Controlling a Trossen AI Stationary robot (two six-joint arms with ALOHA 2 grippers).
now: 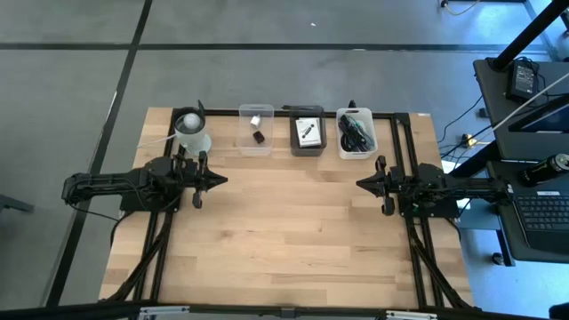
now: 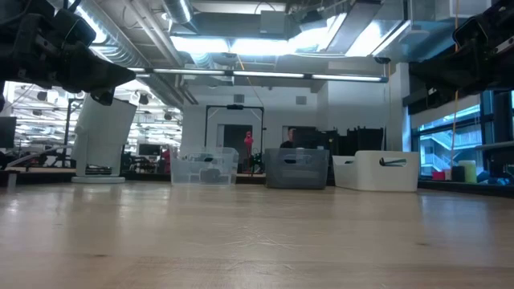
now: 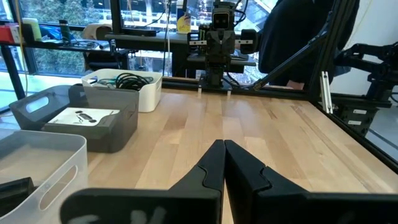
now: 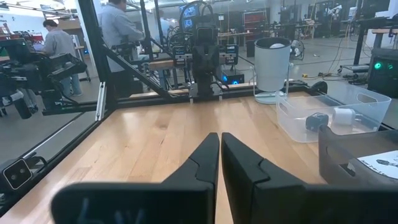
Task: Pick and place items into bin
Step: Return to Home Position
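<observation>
Three bins stand in a row at the table's far edge. The clear bin [image 1: 256, 130] holds a small dark piece [image 4: 316, 121] and a tiny white block [image 4: 344, 116]. The grey bin [image 1: 308, 132] holds a white card bearing black parts [image 3: 83, 116]. The white bin [image 1: 356, 133] holds a black coiled cable [image 3: 126, 80]. My left gripper [image 1: 222, 180] is shut above the table's left side, my right gripper [image 1: 360, 183] shut above its right side; they point at each other and hold nothing.
A white round container [image 1: 191, 132] stands at the far left corner, next to the clear bin. A black frame [image 1: 404, 133] runs along the table's far and side edges. The bare wooden table [image 1: 293, 231] spreads between the arms. People stand in the room beyond [image 4: 121, 28].
</observation>
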